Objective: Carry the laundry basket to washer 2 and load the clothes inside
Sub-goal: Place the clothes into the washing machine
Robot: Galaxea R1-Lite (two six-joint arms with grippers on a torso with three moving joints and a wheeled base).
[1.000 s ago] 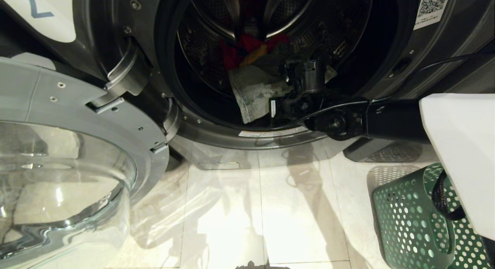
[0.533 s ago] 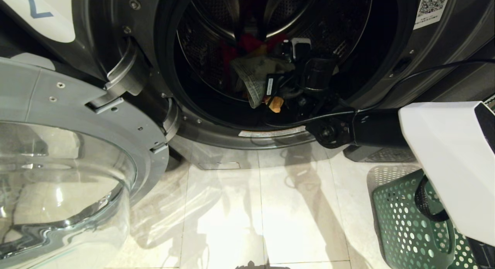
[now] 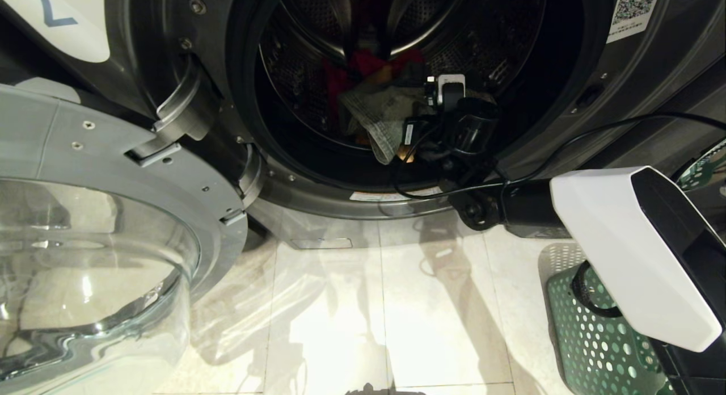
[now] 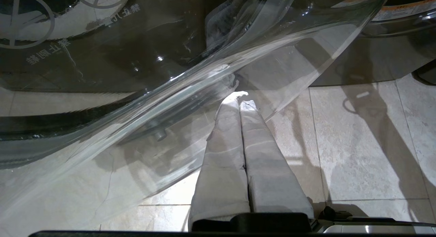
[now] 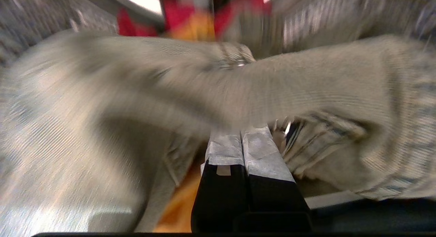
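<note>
Washer 2 stands open, its drum [image 3: 306, 71] facing me with red and orange clothes [image 3: 368, 63] at the back. My right arm reaches in through the opening. The right gripper [image 3: 404, 135] is shut on a grey denim garment [image 3: 379, 114], which hangs bunched inside the drum. In the right wrist view the shut fingertips [image 5: 242, 133] are buried in that grey garment [image 5: 136, 94]. The green perforated laundry basket [image 3: 595, 338] sits on the floor at the lower right, partly hidden by my arm. My left gripper [image 4: 240, 100] is parked, shut and empty, beside the glass door.
The washer's round glass door [image 3: 85, 259] swings wide open on the left, and its bowl [image 4: 136, 94] lies close to the left fingers. A black cable [image 3: 595, 128] runs along my right arm. Pale floor tiles [image 3: 431, 304] stretch in front of the washer.
The right arm has pushed deeper and higher into the drum and its wrist has rolled. The grey garment, hanging spread over the drum's lip before, is now bunched further inside.
</note>
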